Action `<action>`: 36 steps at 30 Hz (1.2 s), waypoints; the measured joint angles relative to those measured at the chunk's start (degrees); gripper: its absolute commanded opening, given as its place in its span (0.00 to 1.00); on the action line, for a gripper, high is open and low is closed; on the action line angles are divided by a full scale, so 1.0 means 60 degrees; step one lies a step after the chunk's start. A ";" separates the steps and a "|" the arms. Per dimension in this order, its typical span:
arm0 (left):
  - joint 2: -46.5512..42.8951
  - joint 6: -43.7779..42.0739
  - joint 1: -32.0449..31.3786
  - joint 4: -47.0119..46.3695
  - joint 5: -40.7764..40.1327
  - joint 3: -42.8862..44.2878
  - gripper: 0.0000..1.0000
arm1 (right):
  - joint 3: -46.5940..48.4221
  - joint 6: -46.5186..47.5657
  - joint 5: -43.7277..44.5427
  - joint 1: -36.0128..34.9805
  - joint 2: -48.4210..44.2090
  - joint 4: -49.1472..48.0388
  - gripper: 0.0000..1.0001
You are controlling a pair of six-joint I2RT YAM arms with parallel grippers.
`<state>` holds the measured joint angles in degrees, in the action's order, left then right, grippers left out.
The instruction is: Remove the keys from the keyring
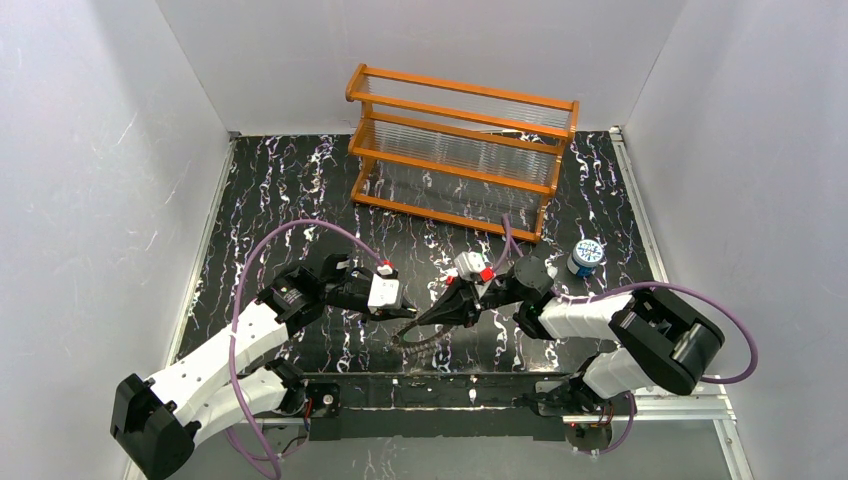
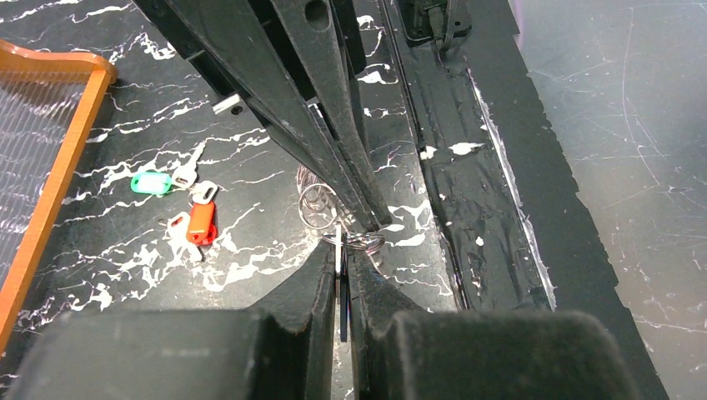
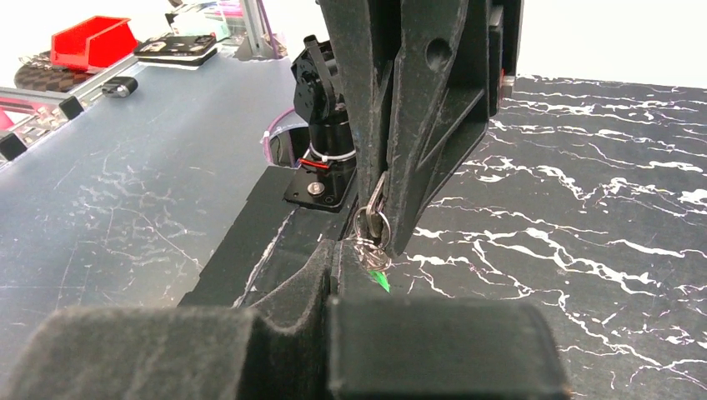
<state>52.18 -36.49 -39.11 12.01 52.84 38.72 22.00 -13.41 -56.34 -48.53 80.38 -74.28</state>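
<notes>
Top view: even, diffuse overhead light, white walls bright, shadows under arms soft. Wrist views: near pincer pads dark and out of focus, bench veining sharp. Right wrist: upper corners washed out to white, far background soft.

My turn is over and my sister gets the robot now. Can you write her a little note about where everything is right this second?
Jaws: the left gripper is shut on the keyring. The right gripper is shut on it too, from the opposite side.
Keys: a green-headed key and a red-headed key lie on the table, apart from the ring.
Done: those two look off.
Left: a green bit shows just under the ring, likely a key not yet off. Work it free.
</notes>
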 measured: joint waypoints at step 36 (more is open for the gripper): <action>-0.0539 0.0761 0.0047 -0.0627 -0.1016 -0.0146 0.00 | 0.0109 -0.1523 0.1402 -0.0233 0.1177 -0.1322 0.31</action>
<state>48.95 -31.92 -38.83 8.25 46.74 37.85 22.65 -22.55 -47.92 -49.93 87.44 -82.21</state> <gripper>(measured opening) 0.053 0.310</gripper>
